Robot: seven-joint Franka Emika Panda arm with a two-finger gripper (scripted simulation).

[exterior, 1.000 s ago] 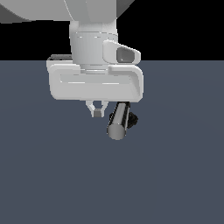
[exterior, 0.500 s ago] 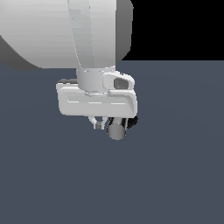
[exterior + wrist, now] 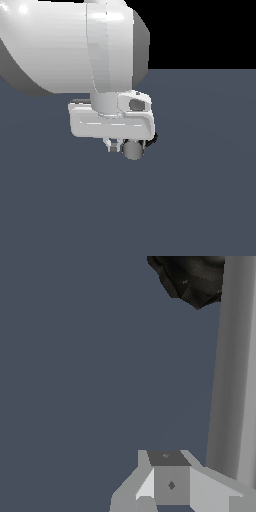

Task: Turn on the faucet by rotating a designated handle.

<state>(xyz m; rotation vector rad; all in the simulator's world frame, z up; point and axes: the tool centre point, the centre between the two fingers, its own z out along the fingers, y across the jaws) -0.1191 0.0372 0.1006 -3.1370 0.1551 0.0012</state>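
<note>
While the white arm fills the exterior view, the end effector sits low over the bench, fingers together, gripping nothing, the handle just beside them.

Smooth silver-grey metallic handle, rough matt black faucet base (faceted), glossy white plastic-looking end effector

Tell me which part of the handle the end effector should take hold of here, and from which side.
Probably the handle along its free silver length, away from the black joint: the bar is a smooth, even cylinder, so the fingers can straddle it from above, across its axis. In the exterior view the end effector hangs just beside the handle's round end, on that view's left.
</note>
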